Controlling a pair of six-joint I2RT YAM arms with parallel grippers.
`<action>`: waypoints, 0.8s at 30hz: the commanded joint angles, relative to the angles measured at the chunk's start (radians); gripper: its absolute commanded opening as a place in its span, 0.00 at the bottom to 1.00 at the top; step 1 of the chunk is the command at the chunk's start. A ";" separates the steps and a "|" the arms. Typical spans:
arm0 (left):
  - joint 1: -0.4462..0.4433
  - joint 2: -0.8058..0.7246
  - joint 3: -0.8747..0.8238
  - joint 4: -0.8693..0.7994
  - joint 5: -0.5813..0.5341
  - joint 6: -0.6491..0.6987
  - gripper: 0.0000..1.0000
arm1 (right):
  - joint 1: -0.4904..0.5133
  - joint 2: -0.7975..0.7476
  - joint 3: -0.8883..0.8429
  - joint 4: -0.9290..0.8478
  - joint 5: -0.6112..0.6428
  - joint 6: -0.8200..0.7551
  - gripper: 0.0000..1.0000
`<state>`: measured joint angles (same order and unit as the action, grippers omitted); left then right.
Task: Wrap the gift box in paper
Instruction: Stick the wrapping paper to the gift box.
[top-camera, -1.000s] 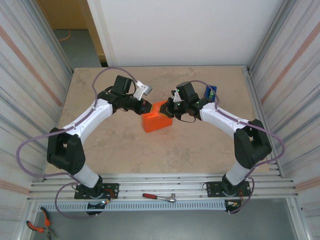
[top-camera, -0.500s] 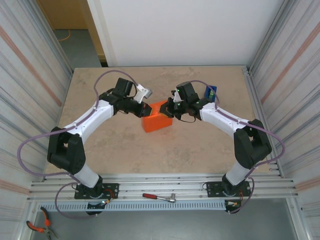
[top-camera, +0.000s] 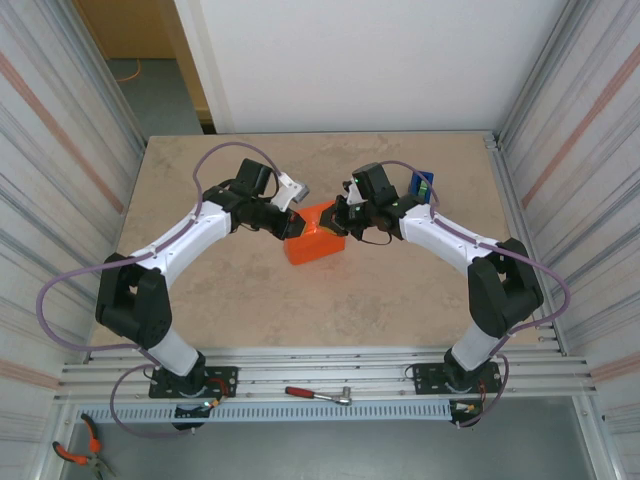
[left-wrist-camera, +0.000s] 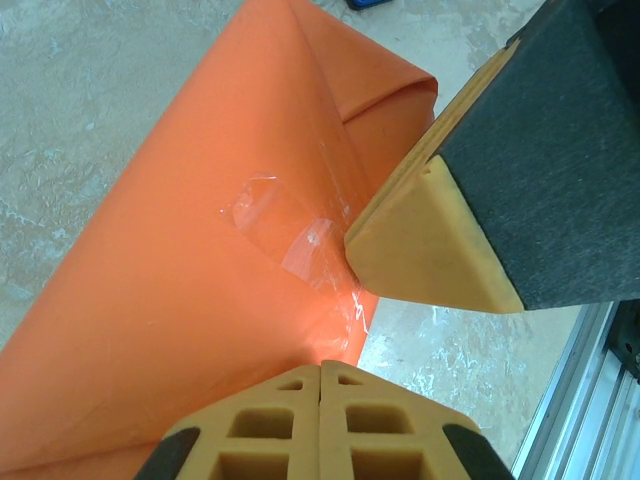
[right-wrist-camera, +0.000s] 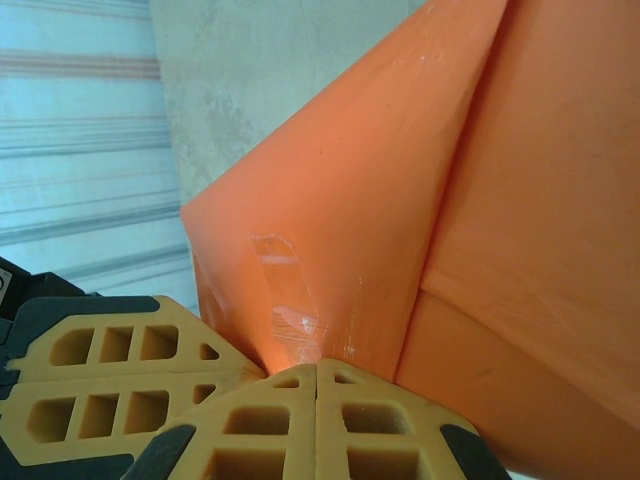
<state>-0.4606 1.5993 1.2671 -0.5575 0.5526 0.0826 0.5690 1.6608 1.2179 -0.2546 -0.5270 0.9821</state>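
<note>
Moved in closer: left claw (left-wrist-camera: 320, 375), shut, just beside shut right claw (right-wrist-camera: 317, 372), both tips pressing the paper (left-wrist-camera: 180, 250) near the tape (left-wrist-camera: 270, 225).

- Table (top-camera: 250, 300): beige marbled top, bare over most of its near half.
- Paper (top-camera: 315, 246): orange, folded up into a box-shaped parcel. It sits flat on the table near the middle, turned askew to the table's edges.
- Blue tape dispenser (top-camera: 422, 186): on the table, right of the parcel and toward the far side, apart from it.
- Aluminium rails (top-camera: 330, 372) run along the table's near edge. A red-handled wrench (top-camera: 318, 395) lies on them.
</note>
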 joint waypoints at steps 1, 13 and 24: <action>-0.009 0.040 -0.018 -0.062 -0.059 0.025 0.00 | -0.020 0.004 0.021 -0.097 0.029 -0.028 0.08; -0.007 0.053 -0.017 -0.073 -0.071 0.028 0.00 | -0.024 -0.017 0.038 -0.103 0.009 -0.036 0.13; -0.007 0.059 -0.018 -0.073 -0.070 0.029 0.00 | 0.002 -0.019 0.032 -0.086 -0.011 -0.020 0.18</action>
<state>-0.4606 1.6032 1.2675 -0.5575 0.5499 0.0856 0.5617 1.6600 1.2373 -0.2817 -0.5335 0.9668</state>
